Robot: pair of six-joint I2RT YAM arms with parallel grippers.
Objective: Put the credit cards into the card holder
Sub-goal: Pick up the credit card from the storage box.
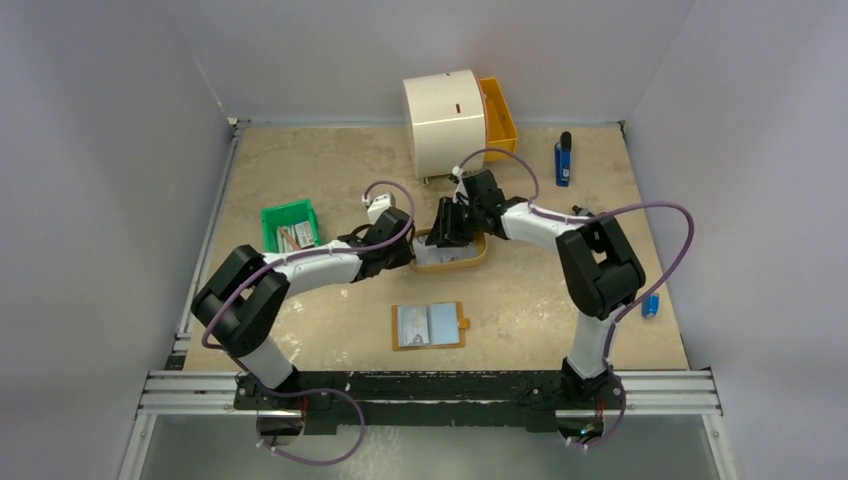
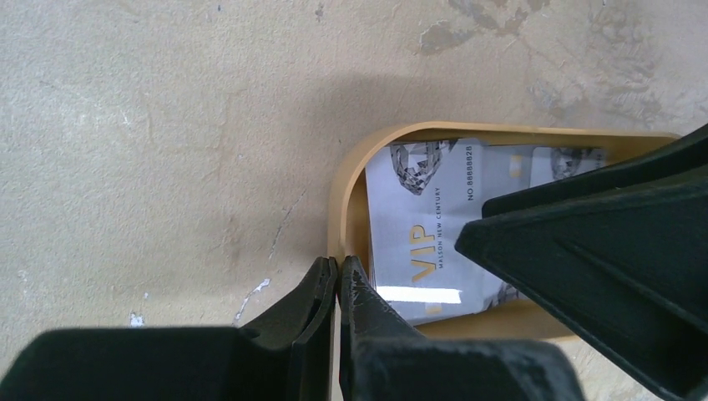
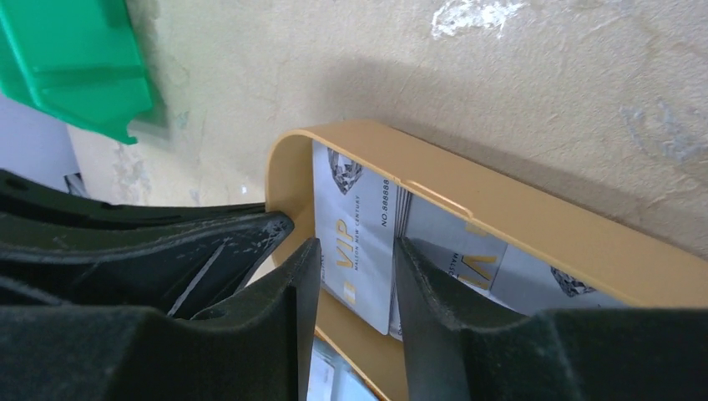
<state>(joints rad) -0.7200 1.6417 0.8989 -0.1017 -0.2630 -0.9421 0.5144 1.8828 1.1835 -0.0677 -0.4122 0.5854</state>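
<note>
The left gripper (image 2: 338, 269) is pressed together on the end rim of the shallow tan plastic tray (image 2: 344, 188), apparently to steady it. At least two pale grey VIP credit cards (image 2: 422, 225) lie inside that tray. The right gripper (image 3: 355, 288) straddles one of them, jaws apart on either side; contact cannot be confirmed. The open tan card holder (image 1: 430, 326) lies well apart, nearer the arm bases. Judgement: card pickup is under way; transfer and insertion remain.

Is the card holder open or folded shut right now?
Open. In the top view the card holder lies spread flat with both inner halves facing up and its clasp tab sticking out at one end.
</note>
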